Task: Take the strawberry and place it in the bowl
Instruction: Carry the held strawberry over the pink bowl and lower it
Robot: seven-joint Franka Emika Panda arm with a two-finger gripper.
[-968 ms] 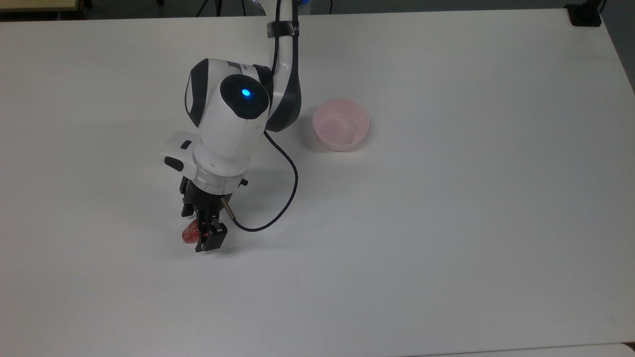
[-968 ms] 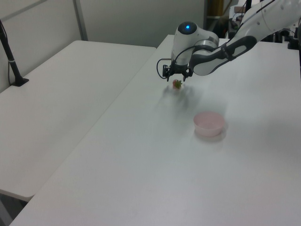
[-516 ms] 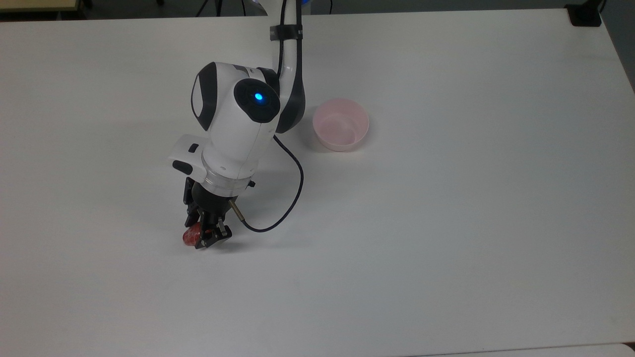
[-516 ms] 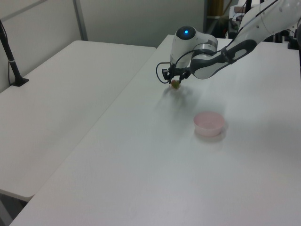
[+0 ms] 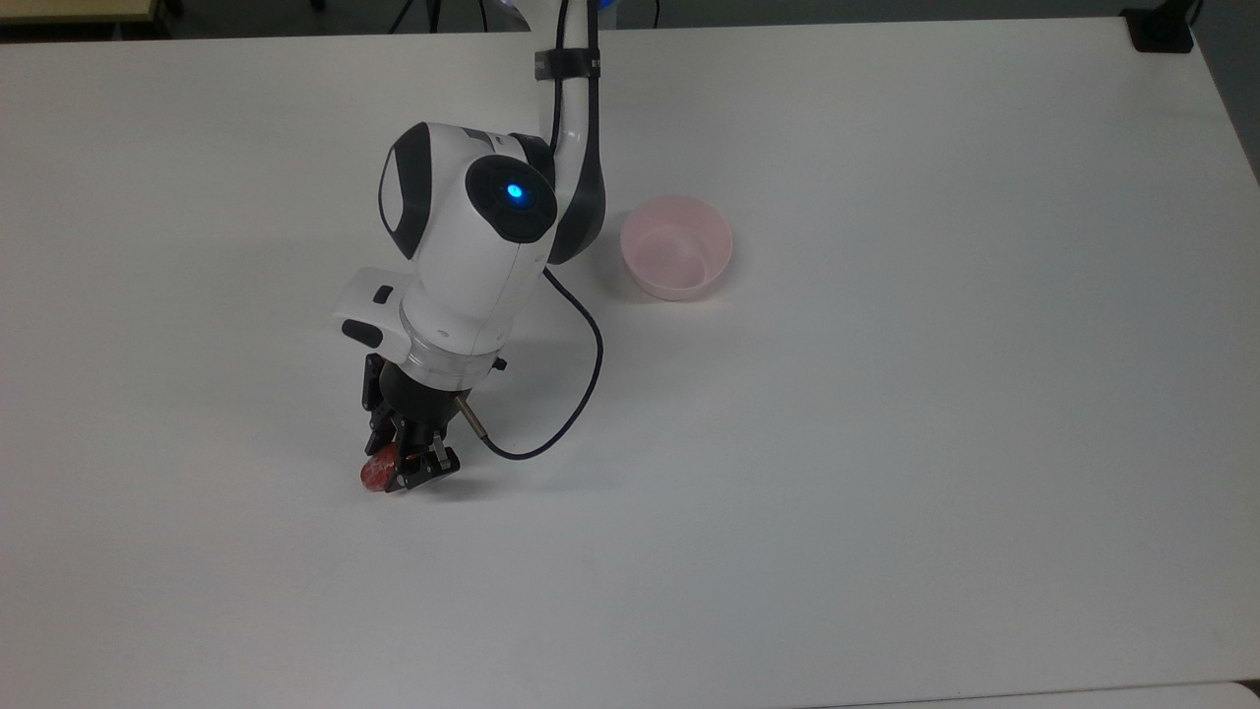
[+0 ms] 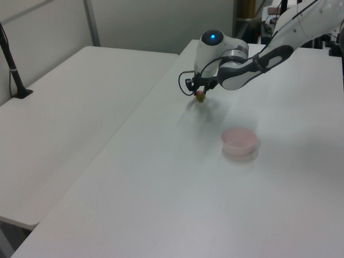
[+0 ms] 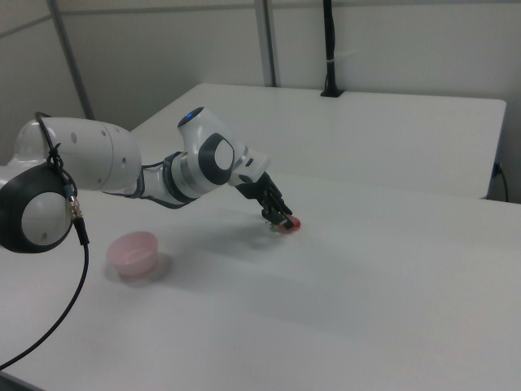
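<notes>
The gripper point(image 5: 402, 471) hid most of the strawberry point(image 5: 377, 475), leaving a red sliver at its tip; its fingers were closed narrowly around the fruit, low over the white table point(image 5: 886, 443). Compared with half a second before, hardly anything had shifted. The pink bowl point(image 5: 676, 246) stood well apart behind the gripper, beside the arm point(image 5: 463, 246), whose black cable point(image 5: 581, 394) looped between them.
</notes>
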